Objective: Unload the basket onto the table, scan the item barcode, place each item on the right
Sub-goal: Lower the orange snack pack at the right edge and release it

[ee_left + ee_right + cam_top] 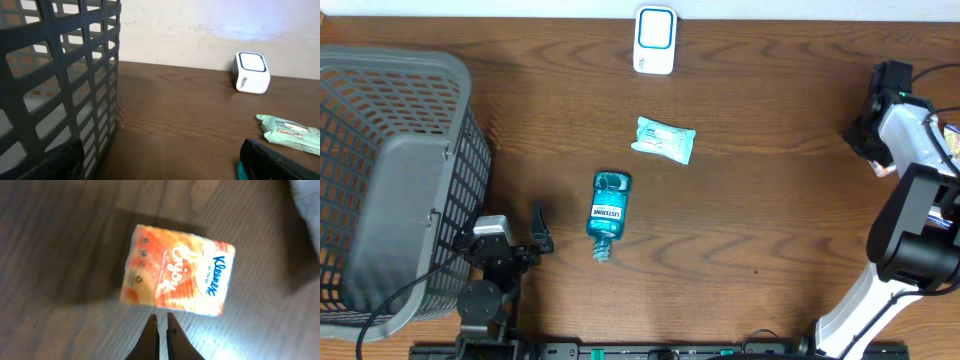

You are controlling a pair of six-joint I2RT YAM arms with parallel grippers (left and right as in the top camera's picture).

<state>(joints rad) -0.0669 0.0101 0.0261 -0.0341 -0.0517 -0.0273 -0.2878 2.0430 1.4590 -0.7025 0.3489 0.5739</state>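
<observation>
Our right gripper [161, 316] is pinched shut and empty, just short of the Kleenex pack [177, 270]; we should open it before grasping. Left gripper [541, 231] wide, idle.

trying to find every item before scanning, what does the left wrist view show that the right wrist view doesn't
Only the left wrist view: the grey basket with its lattice wall, a white device near the back wall, likely the scanner, and a green soft pack lying at the right. Only the right wrist view: an orange Kleenex pack lying flat, with the right gripper shut at its near edge, not around it. Both: the brown wooden table.
</observation>
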